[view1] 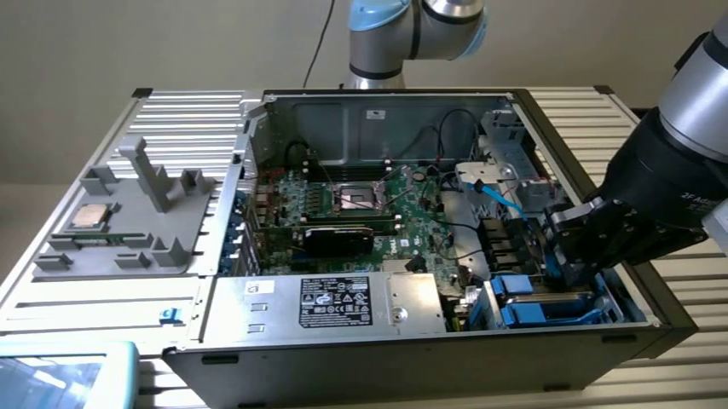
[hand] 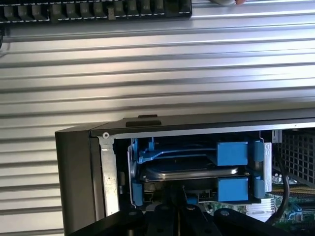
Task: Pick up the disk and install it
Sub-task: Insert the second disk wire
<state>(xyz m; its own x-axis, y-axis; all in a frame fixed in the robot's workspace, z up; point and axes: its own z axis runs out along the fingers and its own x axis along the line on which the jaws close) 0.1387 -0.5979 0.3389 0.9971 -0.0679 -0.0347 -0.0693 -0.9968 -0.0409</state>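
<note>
Ribbed metal tabletop [view1: 80, 294] carries an open computer case [view1: 376, 358]. Over the case's corner at the exterior view's lower right, the gripper [view1: 565, 256] hangs with its fingers pressed together, holding nothing. Just beneath it the disk [hand: 189, 169], in its blue frame [hand: 231, 153], sits in the drive bay at that corner. Nearby lies the silver box with a black label [view1: 330, 302].
</note>
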